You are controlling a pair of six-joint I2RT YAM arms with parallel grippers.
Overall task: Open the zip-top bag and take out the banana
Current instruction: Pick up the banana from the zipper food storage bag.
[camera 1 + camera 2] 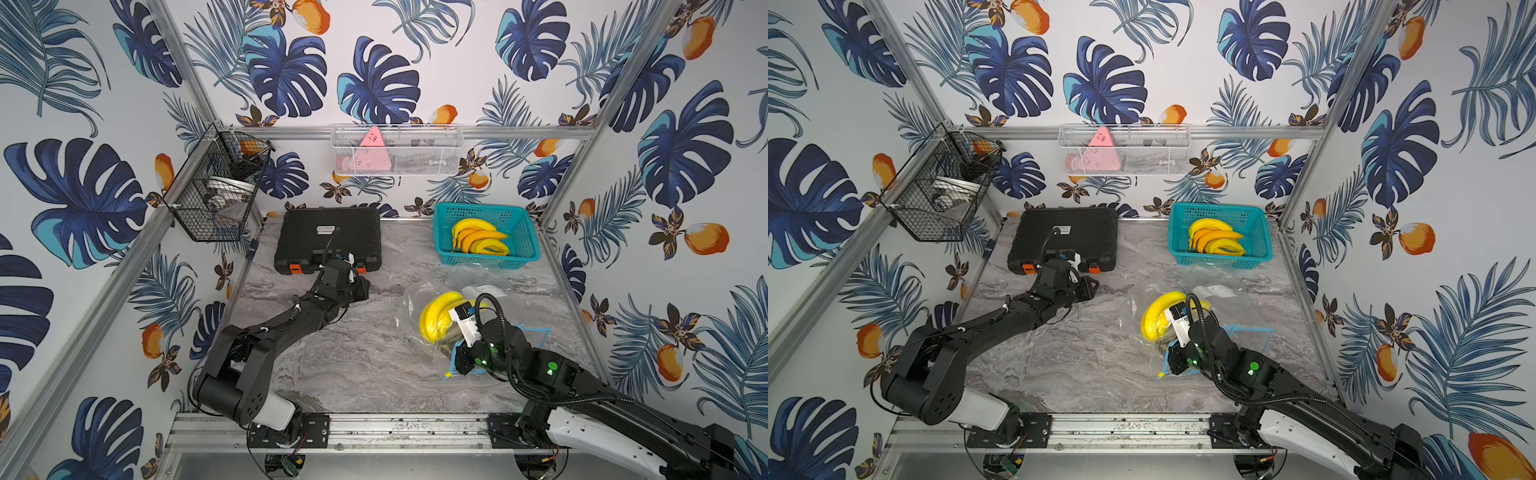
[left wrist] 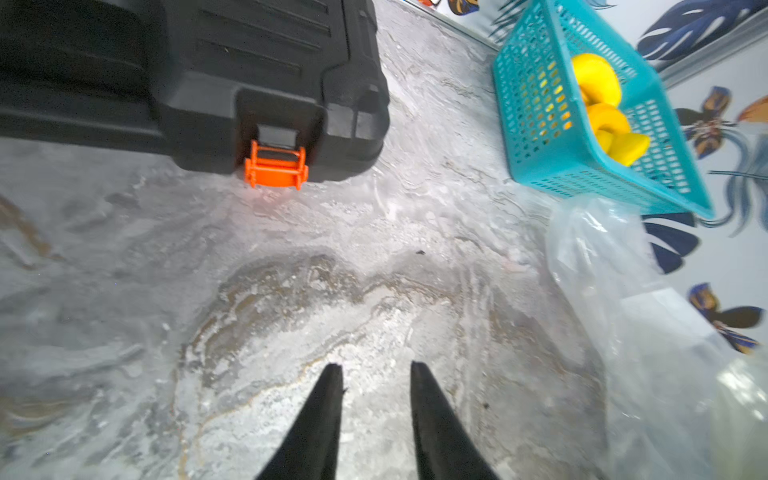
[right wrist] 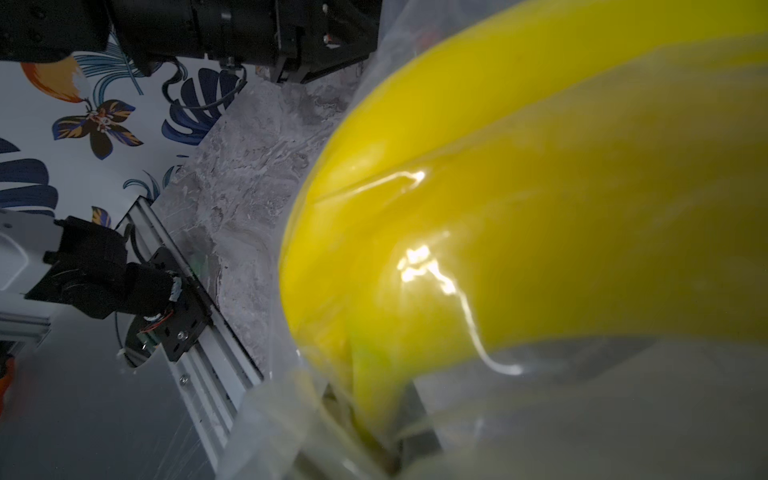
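A yellow banana (image 1: 436, 318) bunch lies inside the clear zip-top bag (image 1: 411, 332) on the right of the marble table, in both top views. The bag's blue zip edge (image 1: 536, 331) spreads beside my right wrist. My right gripper (image 1: 446, 347) reaches into the bag. In the right wrist view it (image 3: 372, 399) is shut on the stem of the banana (image 3: 519, 208), with bag film (image 3: 582, 415) draped round the jaws. My left gripper (image 2: 376, 365) hovers open and empty over bare table, left of the bag (image 2: 648, 332). In a top view it (image 1: 1092, 286) is in front of the black case.
A black case (image 1: 328, 239) with orange latches lies at the back left. A teal basket (image 1: 482, 206) with more bananas (image 1: 478, 241) stands at the back right. A black wire basket (image 1: 216, 195) and a white mesh basket (image 1: 397, 149) hang on the walls.
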